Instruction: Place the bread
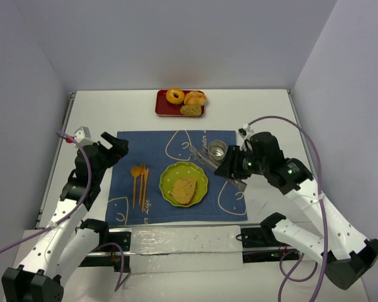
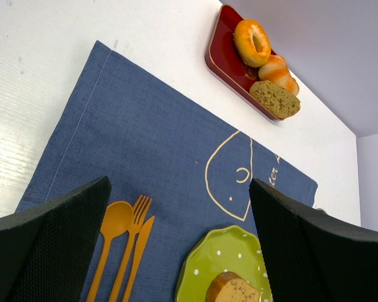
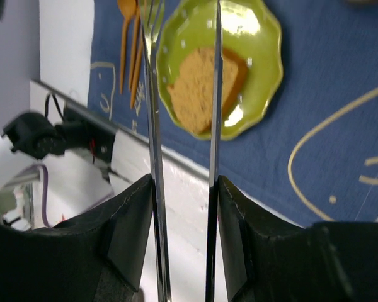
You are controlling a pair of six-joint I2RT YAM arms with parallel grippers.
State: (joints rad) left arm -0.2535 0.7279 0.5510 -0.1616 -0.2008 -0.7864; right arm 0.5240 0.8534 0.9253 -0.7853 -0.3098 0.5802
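Your right tool [image 1: 233, 171] is clamping the handle end of the metal tongs [image 1: 201, 156], over the right part of the blue placemat [image 1: 151, 145]. In the right wrist view, its pads [image 3: 135, 214] are pressing on the two arms of the tongs. The arms themselves are standing apart, with nothing between the tips. The tips are pointing far-left, just beside the metal cup [image 1: 217, 148] and beyond the far-right rim of the green plate [image 1: 200, 174].

One bread slice [image 1: 184, 189] is lying flat on that plate, slightly toward its near side, crumb up and crust along the edge. Nothing is touching it. The wrist camera is looking down the tongs straight at it [image 3: 195, 88].

The second bread slice [image 1: 191, 110] is sitting at the near edge of the red tray [image 1: 160, 104], far back on the worktop [image 1: 264, 113]. It is just beside the bagel [image 1: 174, 95] and the bun [image 1: 196, 98].

Your left tool [image 1: 118, 146] is hanging over the far-left corner of the placemat. Its fingers [image 2: 63, 220] are spread wide and gripping nothing. The orange spoon, fork and knife [image 1: 139, 182] are lying together just left of the plate.
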